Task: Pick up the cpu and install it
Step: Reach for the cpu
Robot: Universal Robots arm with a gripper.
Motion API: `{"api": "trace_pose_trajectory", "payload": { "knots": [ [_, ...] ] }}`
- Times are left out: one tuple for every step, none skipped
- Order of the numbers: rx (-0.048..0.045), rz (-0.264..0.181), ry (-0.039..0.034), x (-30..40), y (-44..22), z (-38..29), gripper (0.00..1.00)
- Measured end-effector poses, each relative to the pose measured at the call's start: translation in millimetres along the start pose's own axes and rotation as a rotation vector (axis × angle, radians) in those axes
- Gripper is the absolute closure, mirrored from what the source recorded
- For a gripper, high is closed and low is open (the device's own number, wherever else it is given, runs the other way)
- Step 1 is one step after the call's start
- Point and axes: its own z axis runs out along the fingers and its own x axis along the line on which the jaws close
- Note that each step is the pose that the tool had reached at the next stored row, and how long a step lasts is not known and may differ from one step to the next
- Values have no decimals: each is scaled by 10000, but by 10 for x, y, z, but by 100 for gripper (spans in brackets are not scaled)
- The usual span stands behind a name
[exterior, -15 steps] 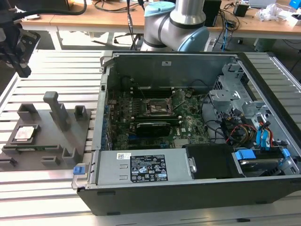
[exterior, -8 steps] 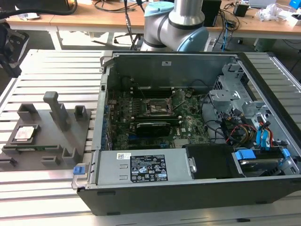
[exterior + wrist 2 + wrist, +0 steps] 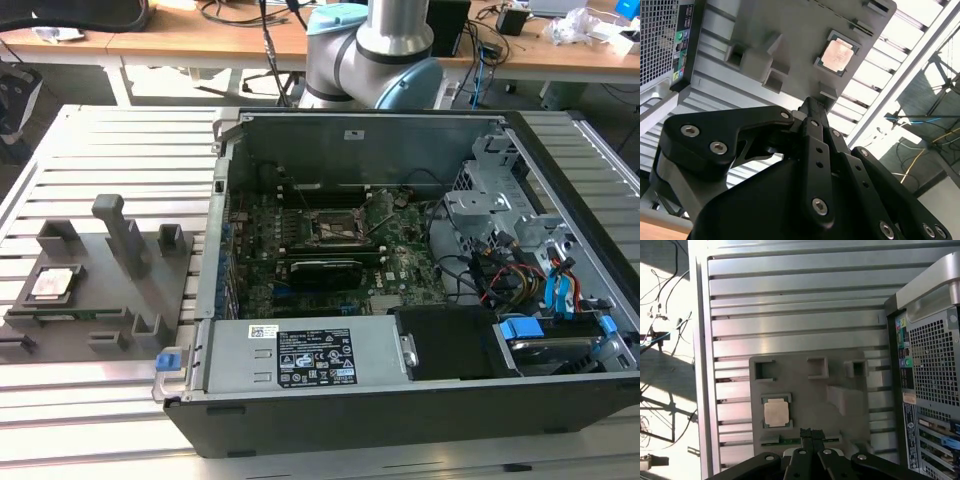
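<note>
Slatted aluminium table (image 3: 120, 140), logged from my remote station; benches with cables stand at the far side.

1. Computer case (image 3: 400, 410): open, lying on the table at the exterior view's right.
2. Grey fixture plate (image 3: 105, 292): at the exterior view's left, just beside the case.
3. Gripper (image 3: 811, 433): over the plate's edge in both wrist views, fingers pressed together and holding nothing.
4. Motherboard socket (image 3: 335, 228): inside the case. I cannot tell how its latch stands.
5. Cpu (image 3: 55, 283): flat in its framed pocket on the plate, metal top up, near the fingertips but apart from them.

Step, as I judge it: the approach to the pick, with nothing lifted. The grasp calls for spread fingers, centred over the chip and square to its edges.
</note>
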Motion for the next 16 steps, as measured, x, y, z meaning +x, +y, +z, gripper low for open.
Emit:
{"api": "trace_pose_trajectory", "payload": {
  "knots": [
    [0,0,0,27,-2,-1,89],
    [0,1,0,76,-6,-2,89],
    [0,0,1,107,-8,-3,89],
    [1,-1,1,135,-10,-4,89],
    [0,0,-1,156,-12,-4,89],
    [0,-1,0,172,-13,-5,89],
    [0,-1,-1,198,-15,-5,89],
    [0,0,0,224,-17,-7,89],
    [0,0,0,247,-19,-7,89],
    [0,0,0,279,-21,-8,89],
    [1,0,1,294,-22,-9,89],
    [0,0,0,312,-23,-9,89],
    [0,0,0,327,-24,-9,89],
    [0,1,0,343,-25,-9,89],
    [1,0,0,371,-28,-11,89],
    [-1,0,0,387,-29,-11,89]
  ]
}}
